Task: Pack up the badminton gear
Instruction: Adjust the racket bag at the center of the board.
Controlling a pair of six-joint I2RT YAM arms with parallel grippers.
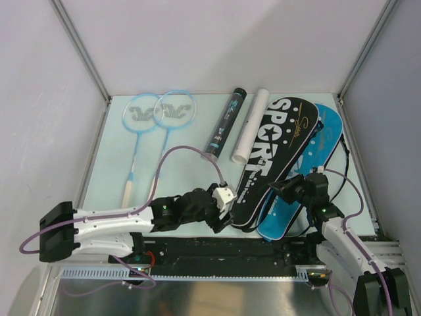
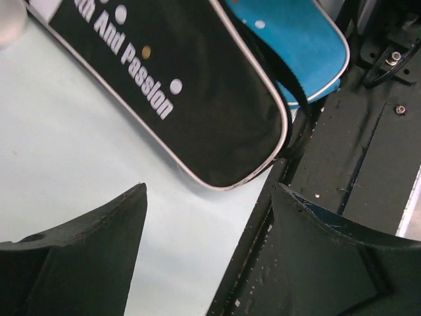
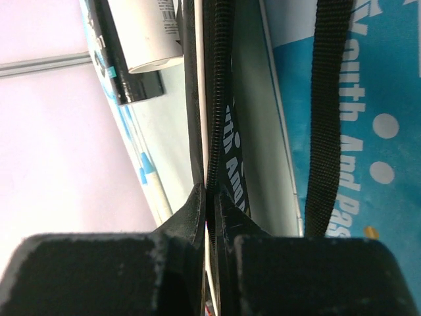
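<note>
A black "SPORT" racket bag lies on top of a blue bag at the right of the mat. My right gripper is shut on the black bag's zipper edge, with that edge pinched between its fingertips. My left gripper stands open over the mat just short of the black bag's narrow end, with nothing between its fingers. Two light-blue rackets lie at the back left. A black tube and a white tube lie beside the bags.
A black strap runs across the blue bag. A black rail borders the mat's near edge, under my left gripper's right finger. Metal frame posts and white walls enclose the table on three sides.
</note>
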